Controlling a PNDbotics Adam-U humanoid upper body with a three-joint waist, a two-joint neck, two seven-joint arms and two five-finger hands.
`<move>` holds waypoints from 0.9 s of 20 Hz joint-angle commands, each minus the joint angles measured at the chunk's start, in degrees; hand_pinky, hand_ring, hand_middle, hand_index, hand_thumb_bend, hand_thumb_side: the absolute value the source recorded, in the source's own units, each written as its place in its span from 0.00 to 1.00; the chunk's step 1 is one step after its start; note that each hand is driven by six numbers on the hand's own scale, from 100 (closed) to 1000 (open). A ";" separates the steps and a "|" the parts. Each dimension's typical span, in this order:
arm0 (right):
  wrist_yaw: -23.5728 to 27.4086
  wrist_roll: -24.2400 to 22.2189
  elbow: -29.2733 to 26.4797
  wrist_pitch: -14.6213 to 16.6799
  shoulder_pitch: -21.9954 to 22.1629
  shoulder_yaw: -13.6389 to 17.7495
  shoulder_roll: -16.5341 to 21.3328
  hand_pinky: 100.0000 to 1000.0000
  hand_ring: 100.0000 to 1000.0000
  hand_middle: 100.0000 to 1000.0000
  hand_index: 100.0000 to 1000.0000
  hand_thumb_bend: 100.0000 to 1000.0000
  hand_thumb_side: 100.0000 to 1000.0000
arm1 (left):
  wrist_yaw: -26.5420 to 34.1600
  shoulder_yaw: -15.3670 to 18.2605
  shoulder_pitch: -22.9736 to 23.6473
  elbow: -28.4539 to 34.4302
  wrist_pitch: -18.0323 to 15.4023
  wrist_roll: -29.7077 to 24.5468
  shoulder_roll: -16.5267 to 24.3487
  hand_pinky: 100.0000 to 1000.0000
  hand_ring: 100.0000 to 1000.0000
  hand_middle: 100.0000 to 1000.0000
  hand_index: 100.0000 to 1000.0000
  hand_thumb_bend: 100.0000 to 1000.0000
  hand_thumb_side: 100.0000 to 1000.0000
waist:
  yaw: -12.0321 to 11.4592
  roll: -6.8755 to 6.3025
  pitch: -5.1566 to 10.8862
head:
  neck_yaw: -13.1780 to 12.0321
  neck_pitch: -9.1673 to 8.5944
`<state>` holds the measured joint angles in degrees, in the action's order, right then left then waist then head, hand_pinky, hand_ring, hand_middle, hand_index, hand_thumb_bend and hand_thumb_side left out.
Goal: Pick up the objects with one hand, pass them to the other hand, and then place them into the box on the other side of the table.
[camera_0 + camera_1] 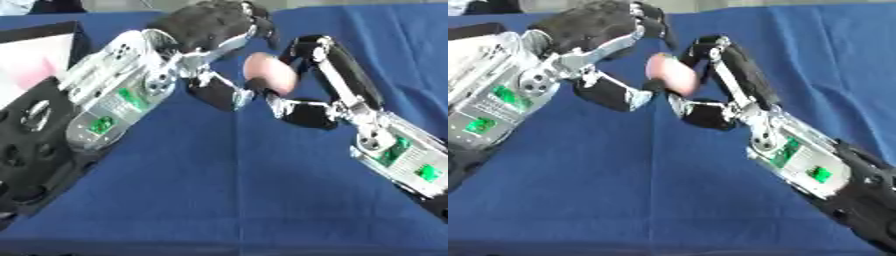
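While I hold pink ball (269, 73) mid-air above bench (227, 190), right hand (308, 82) curled round it, left hand (210, 30) curled alongside; early release risks drop before box (39, 145).

There are no words, numbers, labels or signs to read anywhere in these pictures. The small green parts (131, 98) on the robot's silver arms have no letters that can be made out.
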<state>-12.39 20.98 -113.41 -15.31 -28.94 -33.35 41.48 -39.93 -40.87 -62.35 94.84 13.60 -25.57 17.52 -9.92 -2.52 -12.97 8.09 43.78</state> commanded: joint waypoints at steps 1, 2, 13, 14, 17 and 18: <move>-0.33 0.23 -1.18 0.45 -1.03 0.28 0.37 0.36 0.58 0.40 0.42 0.00 0.00 | 0.30 0.18 -0.68 -0.05 -0.21 0.36 -0.02 0.86 0.75 0.74 0.75 0.10 0.10 | 0.05 0.13 0.80 | -0.21 -0.03; -0.30 0.26 -1.18 0.53 -1.04 0.27 0.37 0.36 0.58 0.40 0.42 0.00 0.00 | 0.36 0.15 -0.68 -0.13 -0.28 0.40 -0.08 0.86 0.75 0.74 0.75 0.10 0.10 | 0.06 0.12 0.79 | -0.22 0.02; -0.50 0.52 -1.18 0.88 -1.08 0.10 0.46 0.35 0.58 0.40 0.41 0.00 0.00 | -0.22 -0.27 -0.42 -1.92 -1.54 -0.12 -0.86 0.83 0.70 0.65 0.60 0.02 0.06 | 0.11 0.07 0.66 | -0.10 0.34; -0.54 0.53 -1.18 0.86 -1.07 0.08 0.47 0.35 0.58 0.40 0.41 0.00 0.00 | -0.16 -0.28 -0.41 -1.97 -1.63 0.03 -0.90 0.82 0.70 0.64 0.59 0.01 0.05 | 0.08 0.07 0.67 | -0.08 0.34; -0.62 0.57 -1.18 0.70 -1.03 0.05 0.52 0.35 0.58 0.40 0.41 0.00 0.00 | -0.35 -0.27 -0.45 -1.92 -1.86 0.55 -0.89 0.79 0.66 0.57 0.49 0.00 0.03 | 0.00 0.07 0.72 | -0.05 0.34; -0.64 0.63 -1.18 0.60 -1.02 0.07 0.53 0.35 0.58 0.40 0.42 0.00 0.00 | -0.55 -0.27 -0.49 -1.84 -1.94 0.73 -0.88 0.78 0.65 0.56 0.48 0.00 0.03 | -0.01 0.09 0.73 | -0.03 0.34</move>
<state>-12.64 21.36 -113.39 -14.75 -29.20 -33.94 41.31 -40.03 -41.42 -62.06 92.75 11.76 -25.18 16.48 -9.89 -2.60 -13.12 8.11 43.79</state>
